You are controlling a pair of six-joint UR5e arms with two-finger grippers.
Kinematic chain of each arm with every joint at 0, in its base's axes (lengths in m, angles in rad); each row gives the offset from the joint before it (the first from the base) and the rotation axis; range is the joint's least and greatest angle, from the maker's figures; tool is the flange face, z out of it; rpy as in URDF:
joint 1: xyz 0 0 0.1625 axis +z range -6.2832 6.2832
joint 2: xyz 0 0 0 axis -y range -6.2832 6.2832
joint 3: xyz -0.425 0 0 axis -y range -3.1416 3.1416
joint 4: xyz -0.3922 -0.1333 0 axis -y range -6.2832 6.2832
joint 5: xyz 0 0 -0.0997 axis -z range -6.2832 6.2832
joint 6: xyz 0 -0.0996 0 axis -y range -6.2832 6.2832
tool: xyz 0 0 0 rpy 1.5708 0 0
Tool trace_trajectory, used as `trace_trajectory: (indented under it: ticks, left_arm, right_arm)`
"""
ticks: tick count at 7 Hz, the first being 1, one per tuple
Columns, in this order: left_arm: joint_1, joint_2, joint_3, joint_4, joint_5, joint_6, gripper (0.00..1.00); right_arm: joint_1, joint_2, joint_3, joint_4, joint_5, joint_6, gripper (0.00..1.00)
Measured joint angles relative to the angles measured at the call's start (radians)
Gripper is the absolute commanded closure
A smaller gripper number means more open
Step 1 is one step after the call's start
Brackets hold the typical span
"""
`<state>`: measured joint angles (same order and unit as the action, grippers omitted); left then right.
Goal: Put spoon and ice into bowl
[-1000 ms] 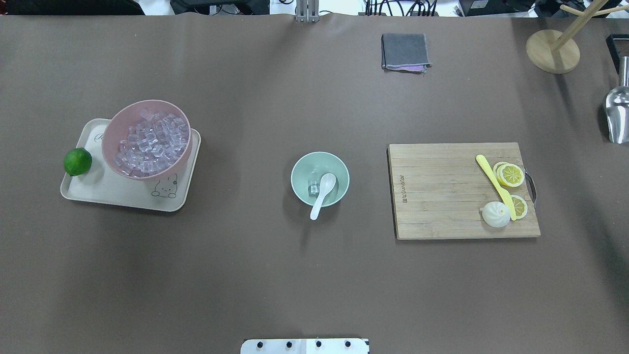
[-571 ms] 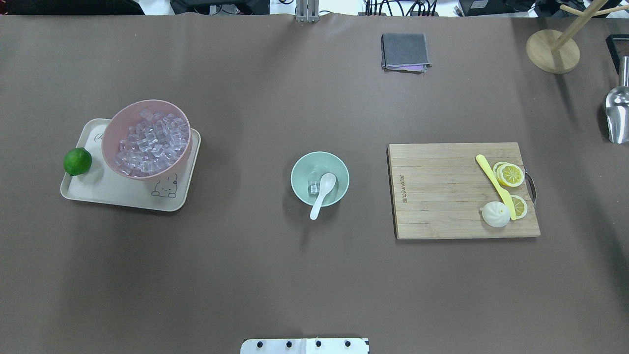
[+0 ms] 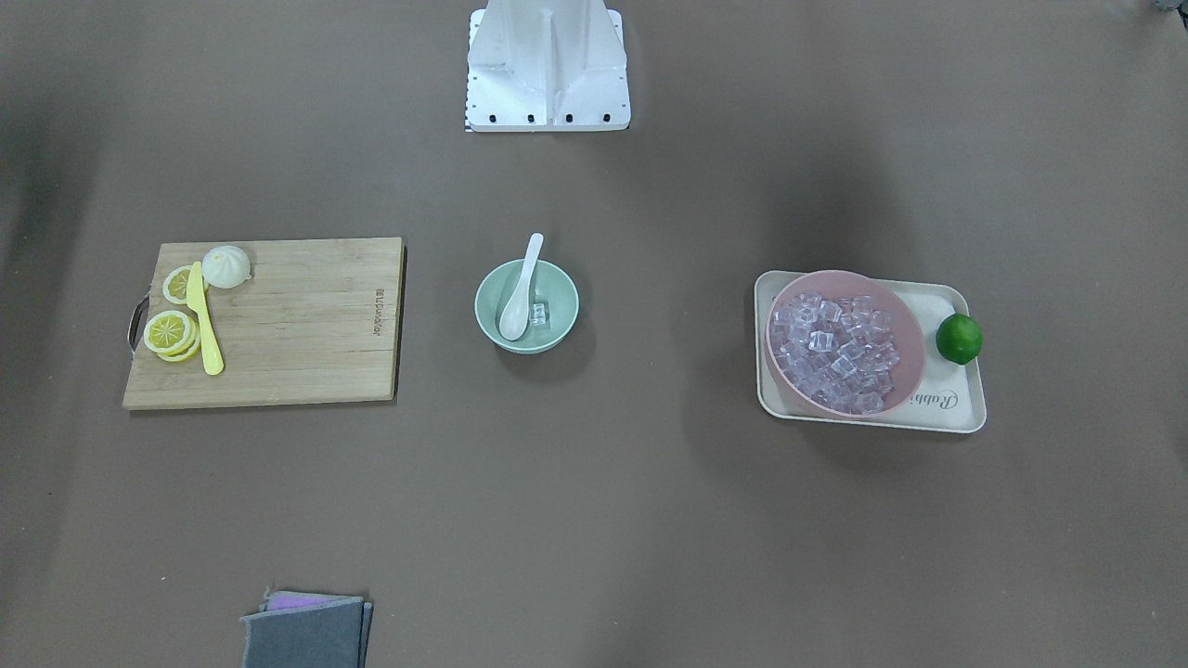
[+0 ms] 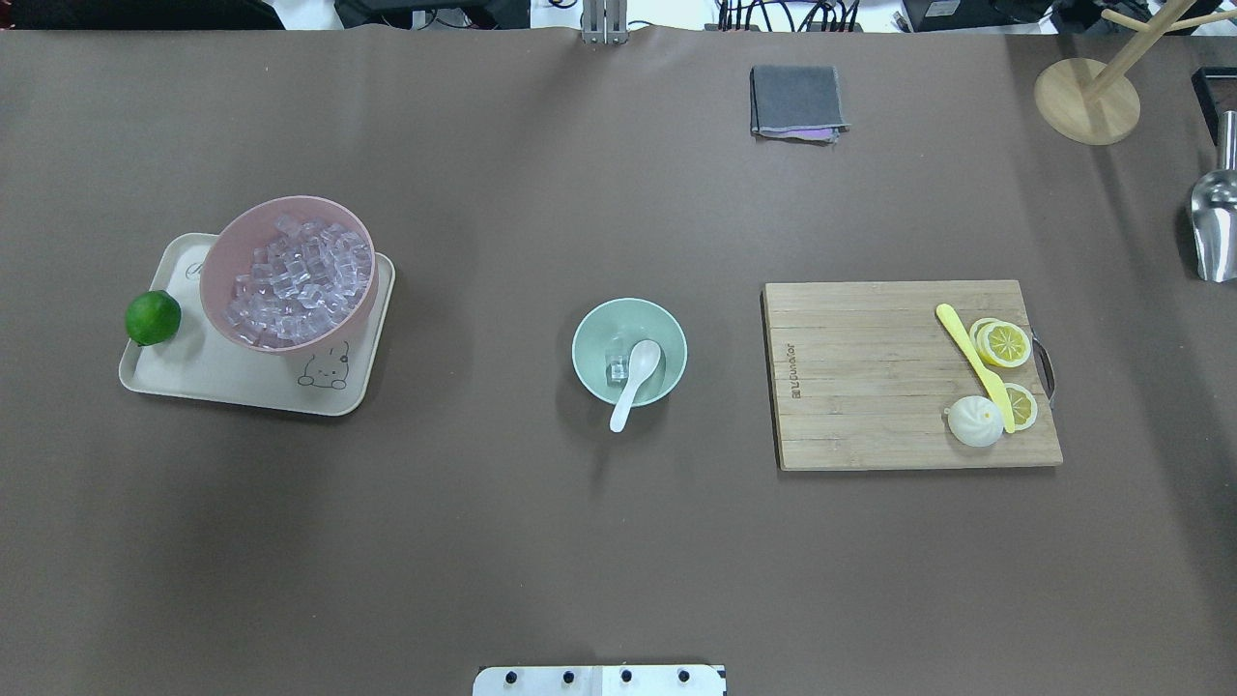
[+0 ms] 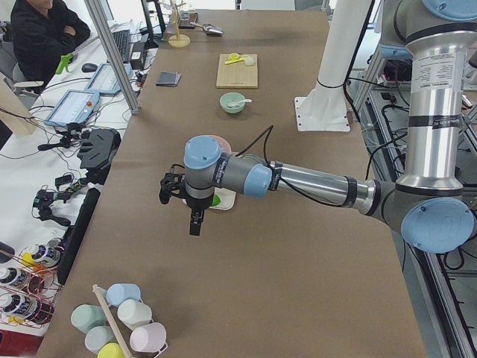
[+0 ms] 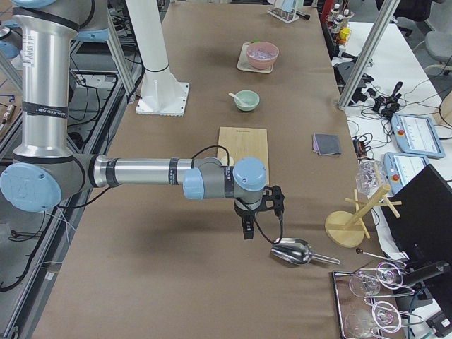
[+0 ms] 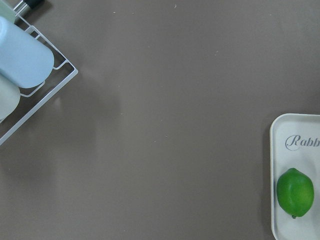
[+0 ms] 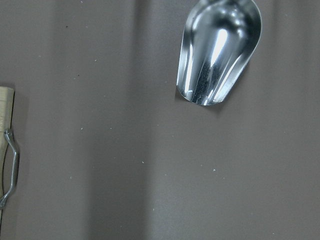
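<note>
The table (image 4: pixel 541 541) is brown. The left arm (image 5: pixel 298 179) reaches out over its left end and the right arm (image 6: pixel 141 171) over its right end, both well apart from the middle. Each gripper shows only from the side: the left gripper (image 5: pixel 195 222) hangs near the tray (image 4: pixel 242 382), the right gripper (image 6: pixel 246 229) beside a metal scoop (image 8: pixel 220 50). Both are fully open, and nothing shows in their grasp.

A wooden board (image 4: pixel 870 387) lies to the right. On the tray stand a pink bowl (image 4: pixel 224 253) full of cubes and a lime (image 4: pixel 153 317).

The bowl (image 4: pixel 599 324) sits mid-table. The spoon (image 4: pixel 636 372) rests in it, scoop inside, handle over the rim toward the robot. The ice (image 4: pixel 617 369) lies on the bowl's floor, just beside the scoop.
</note>
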<state>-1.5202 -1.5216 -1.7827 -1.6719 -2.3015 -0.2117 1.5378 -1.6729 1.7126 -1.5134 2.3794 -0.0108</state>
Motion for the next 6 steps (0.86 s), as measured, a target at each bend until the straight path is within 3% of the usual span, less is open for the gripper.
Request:
trace_trajectory:
  ticks: [6]
  left_arm:
    - [-0.034,0.041,-0.004,-0.007,-0.001,0.001,0.02]
  right_arm:
    - [0.001,-0.003,0.013,-0.005,0.012,0.051,0.0]
